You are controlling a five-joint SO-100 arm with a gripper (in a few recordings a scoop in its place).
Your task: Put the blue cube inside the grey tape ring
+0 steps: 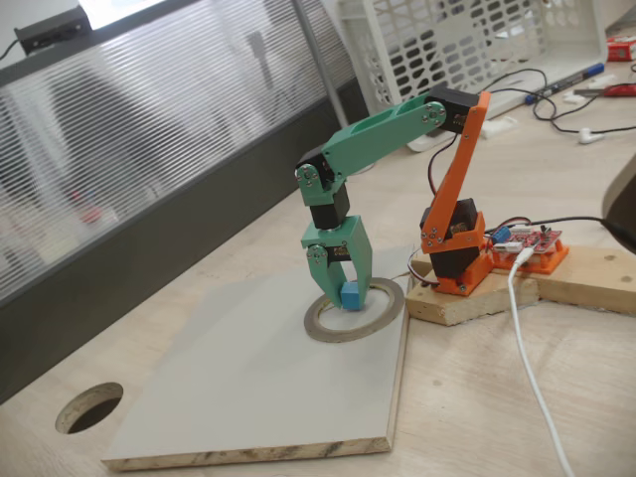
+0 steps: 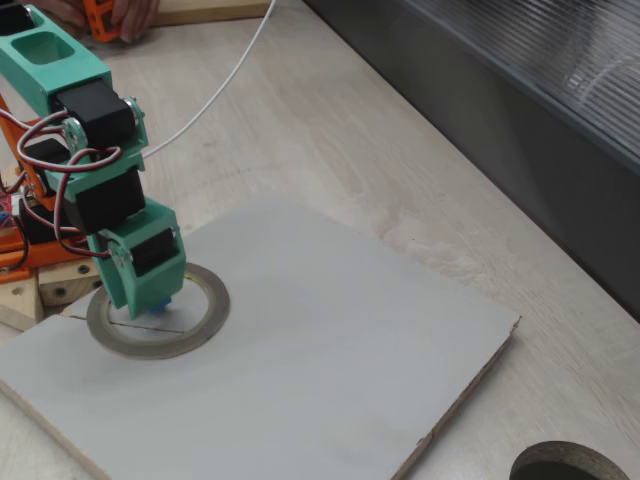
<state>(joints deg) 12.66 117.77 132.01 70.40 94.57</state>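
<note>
Beneath the gripper lay a wooden table with a pale, faintly grained top and a dark round hole cut through it, well away from the jaws. On the table rested a flat grey-white board, smooth and matte on its face, with rough chipboard showing along its cut edges; in both fixed views the jaws hung over the part of it nearest the arm's base. That base, orange plastic, sat on a raw wooden block behind the jaws, and the green arm reached from it, bent over and pointed straight down.

The green gripper stood upright with its two fingers spread only a little, about one cube's breadth, and the blue cube sat between their tips, pinched by them as far as a fixed view showed. In the other fixed view the gripper's body hid most of the cube, and just a sliver of blue peeked out below it.

Around the fingertips lay the grey tape ring, flat, wide and thin, a dull grey band with a yellowish inner rim. The cube was inside the ring's opening, near its middle, low over the board; whether it touched the board could not be told.
</note>
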